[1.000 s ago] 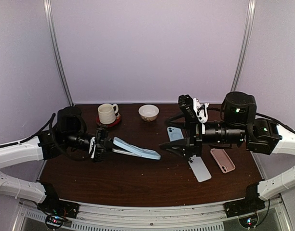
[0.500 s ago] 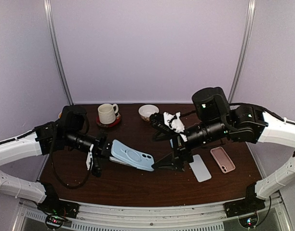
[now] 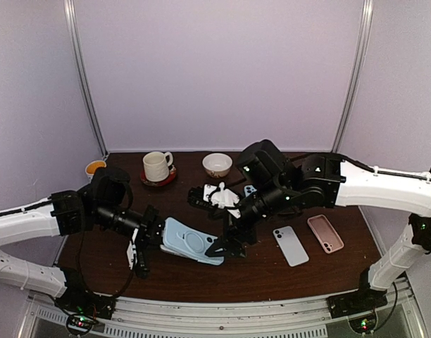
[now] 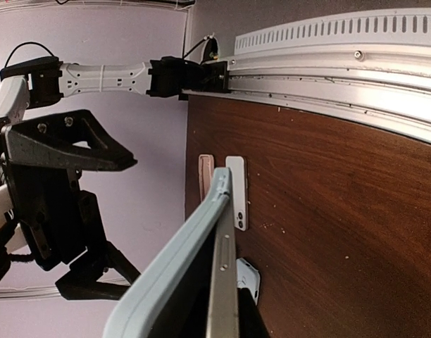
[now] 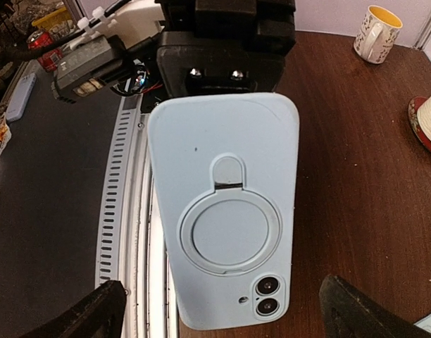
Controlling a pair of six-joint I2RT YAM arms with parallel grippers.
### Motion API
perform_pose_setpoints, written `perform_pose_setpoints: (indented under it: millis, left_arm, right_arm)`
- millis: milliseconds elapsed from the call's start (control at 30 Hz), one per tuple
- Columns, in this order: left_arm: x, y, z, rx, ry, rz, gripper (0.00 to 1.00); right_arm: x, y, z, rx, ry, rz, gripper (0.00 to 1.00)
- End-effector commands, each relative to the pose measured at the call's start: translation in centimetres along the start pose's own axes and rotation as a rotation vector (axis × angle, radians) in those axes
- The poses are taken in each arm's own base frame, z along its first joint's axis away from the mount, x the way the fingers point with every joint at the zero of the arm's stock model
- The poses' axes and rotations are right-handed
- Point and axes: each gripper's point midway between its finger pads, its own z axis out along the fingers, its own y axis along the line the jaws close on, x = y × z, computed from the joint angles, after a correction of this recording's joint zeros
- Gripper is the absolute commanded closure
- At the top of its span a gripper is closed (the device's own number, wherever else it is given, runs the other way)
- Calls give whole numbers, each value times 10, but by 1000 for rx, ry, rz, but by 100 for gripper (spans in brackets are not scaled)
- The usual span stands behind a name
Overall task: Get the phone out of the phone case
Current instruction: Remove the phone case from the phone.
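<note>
A phone in a light-blue case (image 3: 191,243) with a ring stand on its back is held above the table by my left gripper (image 3: 146,238), which is shut on its near end. In the right wrist view the case back (image 5: 226,211) faces the camera, lenses at the bottom, and the left gripper (image 5: 226,56) clamps the top. My right gripper (image 3: 226,246) is open wide, with its fingers (image 5: 82,313) on either side of the lens end and apart from it. The left wrist view shows the phone edge-on (image 4: 222,267) between my left gripper's jaws (image 4: 215,310).
On the table lie a white phone (image 3: 291,246), a pink case (image 3: 325,233) and a blue case (image 3: 251,191) at the right. At the back stand a mug (image 3: 157,166) on a red coaster, a bowl (image 3: 217,164) and a small orange-filled cup (image 3: 94,167).
My right arm has swung left and down until its open fingers flank the phone's far end. My left gripper has turned the phone so that its back faces up.
</note>
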Motion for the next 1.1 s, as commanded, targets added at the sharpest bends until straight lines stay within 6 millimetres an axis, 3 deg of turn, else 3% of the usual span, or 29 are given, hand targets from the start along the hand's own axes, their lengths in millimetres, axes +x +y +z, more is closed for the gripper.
perform_pose_setpoints:
  millis: [0, 200, 567, 1067]
  left_arm:
    - [-3, 17, -5, -65, 22, 92, 100]
    - [-4, 15, -4, -63, 26, 99, 100]
    - [-5, 12, -5, -57, 37, 116, 100]
    - [-8, 12, -5, -57, 32, 119, 100]
  right_arm:
    - [-10, -9, 3, 39, -8, -10, 0]
    - [-8, 0, 19, -4, -4, -23, 0]
    - [-6, -1, 47, -30, 50, 5, 0]
    - [-9, 5, 62, -77, 64, 24, 0]
